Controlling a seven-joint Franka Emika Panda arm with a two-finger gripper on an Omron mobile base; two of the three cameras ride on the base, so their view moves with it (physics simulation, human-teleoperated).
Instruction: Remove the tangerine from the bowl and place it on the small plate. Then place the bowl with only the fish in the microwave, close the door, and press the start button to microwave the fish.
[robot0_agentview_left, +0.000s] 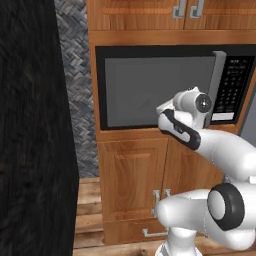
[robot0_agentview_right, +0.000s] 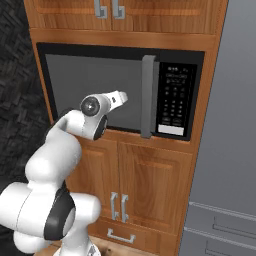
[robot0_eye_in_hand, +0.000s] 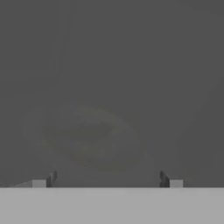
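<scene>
Facing the microwave (robot0_agentview_right: 120, 90), the arm reaches forward with its hand held close to the grey window of the door (robot0_agentview_left: 160, 90), which stands shut against the black frame. In both base views the hand is seen from behind, so the fingers themselves are hidden by the wrist and the white hand body. In the hand view the gripper (robot0_eye_in_hand: 107, 181) shows as two small dark tips set far apart near the bottom, with nothing between them: the jaws stand wide open and hold nothing.

Through the grey window the hand view gives a faint, blurred oval that appears to be the bowl (robot0_eye_in_hand: 94, 138) lying inside the cavity; its rim is barely darker than the surrounding grey. A slightly darker smear across its middle may be the fish (robot0_eye_in_hand: 87, 133), but it is too dim to be sure. From the base views the window looks flat grey and nothing inside can be made out.

The grey bar handle (robot0_agentview_right: 147, 95) runs upright along the door's right edge, just beside the black keypad panel (robot0_agentview_right: 174, 97); in the left base view the arm covers the handle's lower end. Wooden cabinet doors (robot0_agentview_right: 135, 185) sit below the microwave, partly covered by the arm
</scene>
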